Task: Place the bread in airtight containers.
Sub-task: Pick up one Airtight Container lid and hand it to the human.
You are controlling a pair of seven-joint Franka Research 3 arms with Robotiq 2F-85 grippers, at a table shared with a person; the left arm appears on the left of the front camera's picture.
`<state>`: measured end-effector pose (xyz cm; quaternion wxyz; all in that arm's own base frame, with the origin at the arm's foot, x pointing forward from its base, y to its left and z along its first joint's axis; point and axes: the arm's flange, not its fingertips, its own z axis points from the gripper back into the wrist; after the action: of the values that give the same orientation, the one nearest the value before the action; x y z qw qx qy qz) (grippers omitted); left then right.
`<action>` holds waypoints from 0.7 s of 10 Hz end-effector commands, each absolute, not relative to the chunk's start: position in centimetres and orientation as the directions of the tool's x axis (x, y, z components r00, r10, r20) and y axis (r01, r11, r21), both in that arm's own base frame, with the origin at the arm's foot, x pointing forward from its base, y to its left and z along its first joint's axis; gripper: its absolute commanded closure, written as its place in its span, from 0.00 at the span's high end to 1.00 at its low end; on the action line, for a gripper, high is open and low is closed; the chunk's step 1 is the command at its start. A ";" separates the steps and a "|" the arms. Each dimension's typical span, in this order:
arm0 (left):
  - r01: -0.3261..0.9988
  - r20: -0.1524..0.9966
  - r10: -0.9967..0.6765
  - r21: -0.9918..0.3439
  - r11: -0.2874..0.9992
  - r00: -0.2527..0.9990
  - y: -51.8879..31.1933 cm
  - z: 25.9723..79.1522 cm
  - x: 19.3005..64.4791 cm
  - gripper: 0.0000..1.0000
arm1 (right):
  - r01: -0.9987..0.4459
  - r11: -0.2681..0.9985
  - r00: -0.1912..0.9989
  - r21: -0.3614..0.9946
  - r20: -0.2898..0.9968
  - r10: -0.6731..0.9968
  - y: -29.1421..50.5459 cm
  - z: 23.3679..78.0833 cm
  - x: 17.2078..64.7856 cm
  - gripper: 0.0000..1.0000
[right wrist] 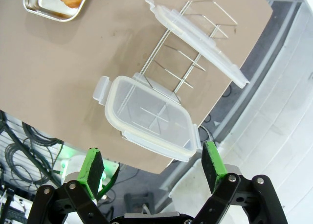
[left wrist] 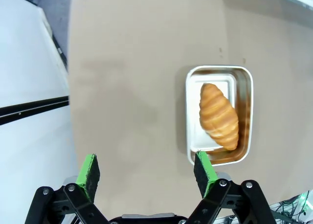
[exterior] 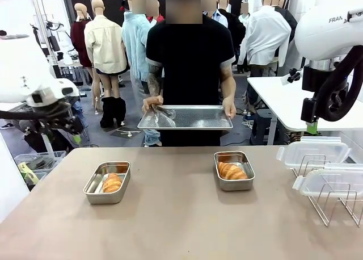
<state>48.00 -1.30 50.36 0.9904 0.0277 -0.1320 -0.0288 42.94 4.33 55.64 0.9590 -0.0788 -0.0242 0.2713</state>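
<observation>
Bread: we see the left roll (exterior: 112, 183) lying in the left tin (exterior: 102, 198) and the right roll (exterior: 231, 171) in the right tin (exterior: 235, 185), both tins on the bench (exterior: 170, 226).
Left fingers (left wrist: 89, 169): spread wide, empty, above the bench beside the left tin.
Right fingers (right wrist: 93, 166): spread wide, empty, over a clear lid (right wrist: 149, 117) at the bench edge.
Person (exterior: 190, 55): holds a perforated tray (exterior: 187, 126).

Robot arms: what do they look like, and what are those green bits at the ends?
The left arm and right arm have smooth, rounded white shells; the right one carries grey lettering and a looping black cable. The left end effector and right end effector are black linkages with visible bolts, each with two fingers tipped in bright green pads.
</observation>
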 end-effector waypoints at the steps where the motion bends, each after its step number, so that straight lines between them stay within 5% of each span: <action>1: 0.076 0.234 -0.085 0.047 0.996 0.969 0.8 50.4 48.4 1.00 | -0.508 0.847 0.856 -0.157 0.021 0.517 4.6 55.4 43.1 1.00; 3: -0.050 0.211 0.033 0.074 0.996 0.977 3.0 50.0 48.8 1.00 | -0.508 0.847 0.856 -0.157 0.021 0.517 4.6 55.4 43.1 1.00; 7: -0.021 0.219 0.008 0.055 0.998 0.976 3.5 49.6 48.4 1.00 | -0.508 0.847 0.856 -0.157 0.021 0.517 4.6 55.4 43.1 1.00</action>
<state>48.74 3.80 49.18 0.9939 0.0283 -0.1056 0.0131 42.95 4.34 55.65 0.9589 -0.0788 -0.0246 0.2714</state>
